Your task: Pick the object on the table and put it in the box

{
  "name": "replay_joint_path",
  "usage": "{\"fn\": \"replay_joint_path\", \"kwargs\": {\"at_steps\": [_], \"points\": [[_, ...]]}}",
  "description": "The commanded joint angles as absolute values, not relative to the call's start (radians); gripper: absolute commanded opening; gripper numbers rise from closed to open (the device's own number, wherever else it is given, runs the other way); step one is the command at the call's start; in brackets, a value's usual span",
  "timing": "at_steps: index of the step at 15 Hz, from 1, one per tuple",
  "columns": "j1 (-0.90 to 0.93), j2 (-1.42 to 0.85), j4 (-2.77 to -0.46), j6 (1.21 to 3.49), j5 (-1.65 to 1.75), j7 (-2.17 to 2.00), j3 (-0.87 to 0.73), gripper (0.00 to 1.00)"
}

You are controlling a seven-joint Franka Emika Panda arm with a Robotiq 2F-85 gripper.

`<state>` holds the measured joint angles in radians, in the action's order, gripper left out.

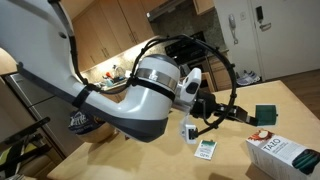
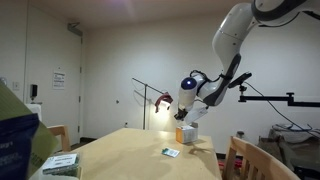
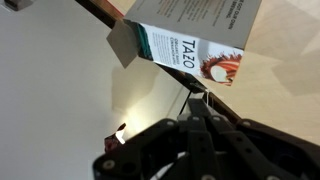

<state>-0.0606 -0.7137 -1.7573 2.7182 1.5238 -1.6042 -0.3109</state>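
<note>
Wooden table (image 1: 150,165) under kitchen cabinets, and I judge the pick is already made. In an exterior view the dark teal packet (image 1: 265,114) hangs above the wood, right of centre and held in the gripper (image 3: 193,95). In the wrist view its fingers are pressed together on the thin packet. The white Tazo box (image 3: 195,45) fills the top of that view. Next I'd need to keep the fingers shut and carry the dark teal packet, avoiding the white packet (image 1: 205,150) lower in frame.

Open tabletop (image 1: 231,160) between box (image 1: 285,156) and white packet (image 1: 205,150)
</note>
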Motion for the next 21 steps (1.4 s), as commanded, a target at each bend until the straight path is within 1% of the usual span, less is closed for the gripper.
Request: {"fn": "replay_joint_path", "kwargs": {"at_steps": [1, 6, 16, 21], "points": [[-0.061, -0.714, -1.757, 2.718, 1.523, -1.606, -0.311, 0.01], [-0.061, -0.714, -1.757, 2.717, 1.522, -1.612, -0.311, 0.0], [-0.115, -0.857, -1.657, 2.714, 1.364, -1.473, -0.268, 0.0], [-0.12, -0.868, -1.622, 2.728, 1.343, -1.409, -0.257, 0.0]]}}
